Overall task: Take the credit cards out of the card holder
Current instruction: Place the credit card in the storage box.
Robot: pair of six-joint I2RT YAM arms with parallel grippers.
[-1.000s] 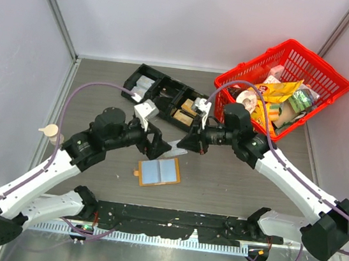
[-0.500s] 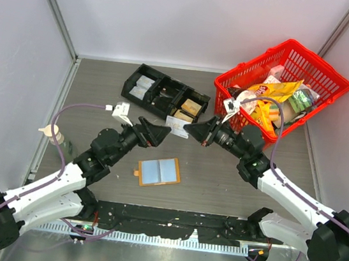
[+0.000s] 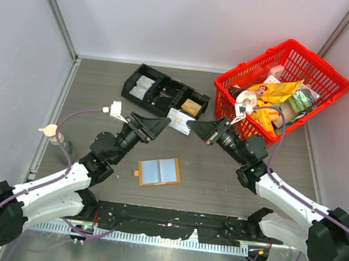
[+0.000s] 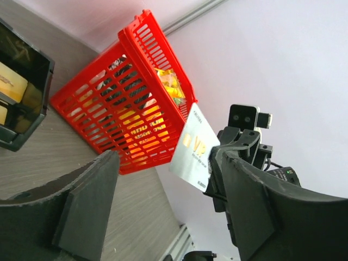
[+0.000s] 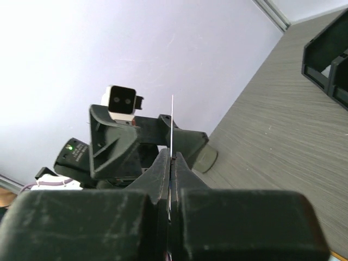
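Nearest the arm bases, the card holder (image 3: 159, 171) lies opened flat on the table (image 3: 220, 175) with its pale panels up. It is at about six o'clock from both pincers and well apart from them. I cannot tell whether another card sits in its panels.

Above it, the two arms face each other tip to tip in the air. The right pincer (image 3: 191, 126) is clamped tight on one end of a white card (image 3: 177, 120) with gold lettering, and the free end points toward nine o'clock. The left pincer (image 3: 159, 130) faces it, spread wide and holding nothing, with the card's edge near its gap.

This looks like a hand-over. To do it well, the left arm should ease forward until the card's free half lies between its fingers, flat to the pads. It should close firmly before the right lets go.

Farther back, a black tray (image 3: 131, 86) sits at eleven o'clock and a red basket (image 3: 318, 62) at two o'clock.
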